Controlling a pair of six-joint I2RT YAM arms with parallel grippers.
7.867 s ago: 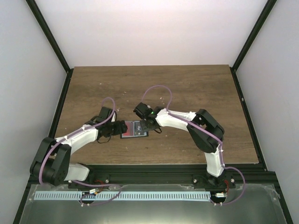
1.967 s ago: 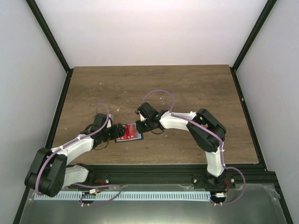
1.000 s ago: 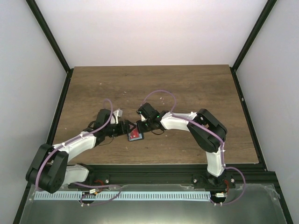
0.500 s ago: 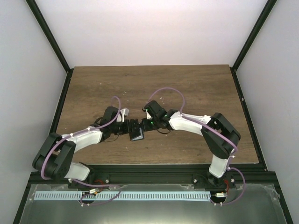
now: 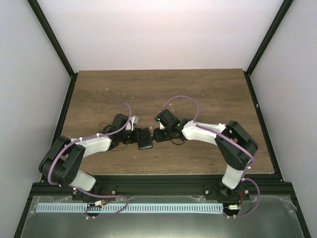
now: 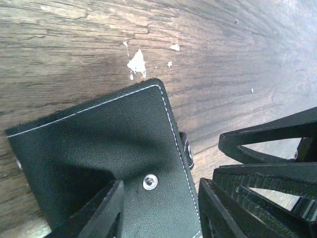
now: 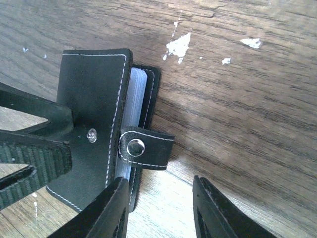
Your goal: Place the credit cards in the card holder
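Flat black stitched leather card holder [image 5: 144, 140] lay shut at centre frame on the brown wooden table [image 5: 198, 94], its snap strap [image 7: 146, 148] unfastened. My left gripper [image 6: 161, 210] and right gripper [image 7: 158, 213] flanked it, jaws apart, gripping nothing. Judged best: pin the cover, press the strap squarely onto the stud [image 7: 91, 135].

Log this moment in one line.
card holder: closed on table, strap unsnapped | left end effector: open over holder | right end effector: open beside strap

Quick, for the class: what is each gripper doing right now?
Left gripper: open, jaws apart over the black wallet, no grip seen.
Right gripper: open, holding nothing.
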